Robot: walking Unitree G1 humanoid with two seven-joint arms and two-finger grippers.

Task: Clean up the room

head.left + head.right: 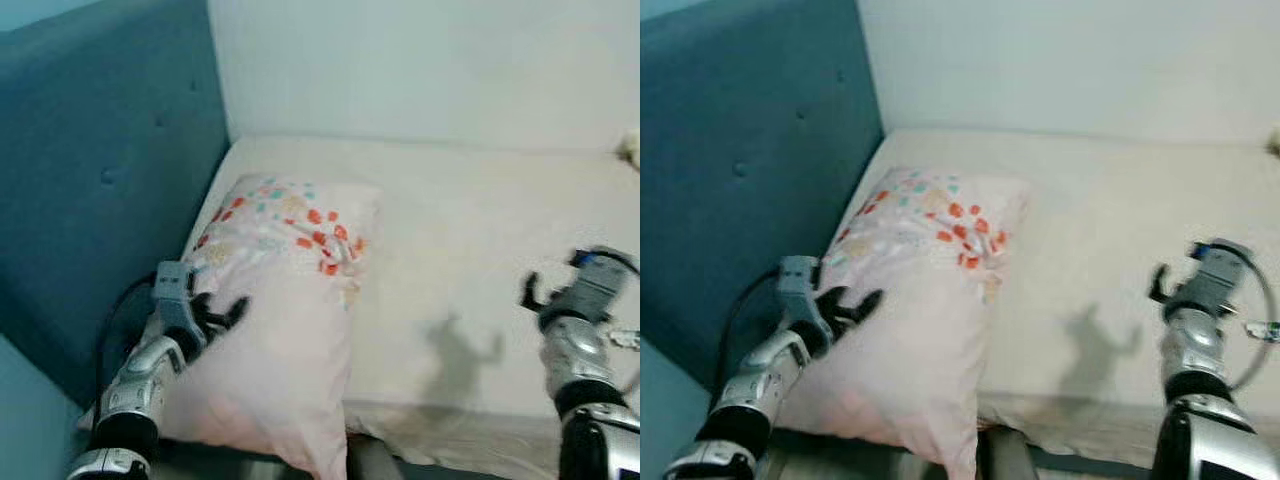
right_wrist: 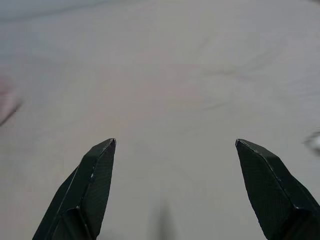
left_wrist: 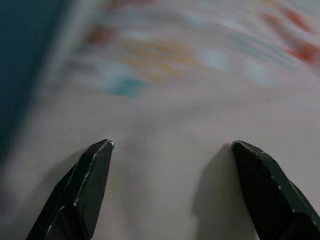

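1. My left gripper hovers above the near end of the pillow, fingers spread wide, holding nothing.
2. My left fingertips are above the pale fabric.
3. The pillow lies on the bed, against the blue headboard, its patterned end farther from me.
4. My right gripper hovers above bare sheet, well apart from the pillow, fingers wide open and empty.

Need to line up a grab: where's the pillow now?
The pillow lies on the robot's left of the bed, against the blue headboard, with the open left claw at its near end.
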